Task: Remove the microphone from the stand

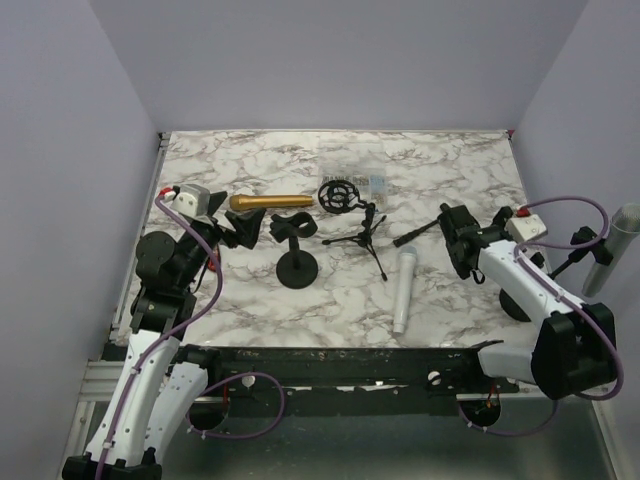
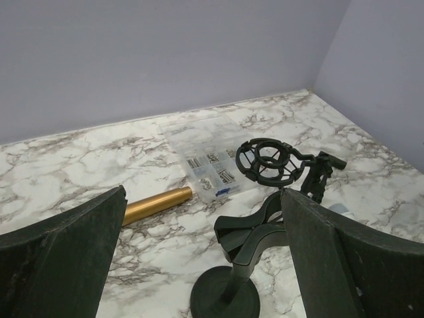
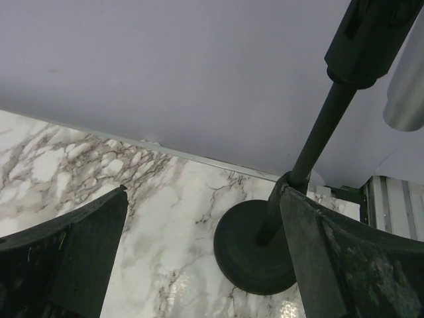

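Top external: where's the mic?

— The silver microphone (image 1: 622, 238) sits up in its stand (image 3: 255, 258), far out at 3 o'clock by the worktop (image 1: 440, 160) edge.

Right end effector (image 3: 202, 192)?

— Jaws spread wide, nothing in them, nothing touched. Rt wrist cam: the stand's pole rises just past the rt finger, silver microphone up at 1 o'clock.

Left end effector (image 2: 202, 195)?

— Also spread wide and holding nothing, over at 9 o'clock. Ahead btwn its fingers: a second stand (image 2: 228, 291), w/ a gold mic (image 2: 156, 204) flat on the worktop.
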Available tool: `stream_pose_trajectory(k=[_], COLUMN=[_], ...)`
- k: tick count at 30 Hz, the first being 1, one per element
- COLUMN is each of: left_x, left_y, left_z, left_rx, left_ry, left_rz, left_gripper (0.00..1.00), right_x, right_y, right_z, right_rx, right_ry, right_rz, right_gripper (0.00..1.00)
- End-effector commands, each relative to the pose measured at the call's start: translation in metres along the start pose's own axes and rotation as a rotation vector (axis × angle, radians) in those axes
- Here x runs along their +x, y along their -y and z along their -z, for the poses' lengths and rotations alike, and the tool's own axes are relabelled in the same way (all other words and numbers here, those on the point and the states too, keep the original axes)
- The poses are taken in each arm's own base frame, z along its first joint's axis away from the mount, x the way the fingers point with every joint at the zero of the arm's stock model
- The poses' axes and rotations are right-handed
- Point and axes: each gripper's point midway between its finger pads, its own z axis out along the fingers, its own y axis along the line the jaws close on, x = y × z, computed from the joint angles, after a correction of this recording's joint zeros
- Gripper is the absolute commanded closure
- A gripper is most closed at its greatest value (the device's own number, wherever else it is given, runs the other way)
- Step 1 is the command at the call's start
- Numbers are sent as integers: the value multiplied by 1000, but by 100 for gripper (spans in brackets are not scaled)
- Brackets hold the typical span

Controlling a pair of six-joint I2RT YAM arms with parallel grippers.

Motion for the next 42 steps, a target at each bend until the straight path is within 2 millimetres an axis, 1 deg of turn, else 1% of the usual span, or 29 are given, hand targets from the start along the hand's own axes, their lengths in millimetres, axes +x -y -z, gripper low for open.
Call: stream_pose_trajectory(k=[1, 3, 4, 6, 9, 13, 17, 20, 21, 24, 27, 30, 33, 34, 36, 40, 42], left_x=[2, 5, 6, 8, 12, 15, 17, 18, 17, 17, 18, 18, 18, 19, 20, 23, 24], left_y=[8, 9, 9, 8, 7, 8, 10, 11, 12, 13, 15, 15, 16, 15, 15, 15, 16], left_z=[-3, -4, -5, -5, -6, -7, -9, -9, -9, -9, -9, -8, -8, -8, -8, -9, -9], left_rx=[43, 50, 50, 48, 38, 40, 51, 56, 58, 65, 71, 72, 75, 74, 74, 76, 76], left_ry=[-2, -12, -15, -21, -34, -42, -52, -53, -52, -49, -52, -50, -49, -51, -53, -61, -63], left_rz=[20, 25, 26, 22, 9, 5, 11, 9, 7, 6, 7, 2, -4, -7, -8, -12, -13], left_gripper=[2, 2, 1, 2, 2, 2, 2, 2, 2, 1, 1, 1, 2, 1, 2, 1, 2], right_x=[6, 9, 10, 13, 16, 8, -6, -13, -15, -26, -27, -27, -33, -34, -35, -43, -45], right_y=[25, 32, 31, 30, 37, 43, 43, 49, 50, 49, 49, 46, 45, 46, 47, 47, 48], right_z=[-13, -18, -20, -26, -27, -28, -36, -44, -45, -46, -48, -49, -49, -49, -49, -51, -51], right_rx=[78, 103, 108, 129, 145, 145, 176, 218, 221, 218, 219, 216, 206, 203, 202, 207, 210], right_ry=[48, 57, 62, 70, 65, 81, 107, 117, 125, 154, 166, 178, 199, 206, 215, 232, 237], right_rz=[-14, 5, -5, 42, 15, -1, -12, -26, -35, -58, -80, -73, -92, -97, -114, -133, -130], right_gripper=[4, 4, 5, 5, 7, 8, 8, 12, 14, 24, 32, 45, 60, 62, 62, 46, 46])
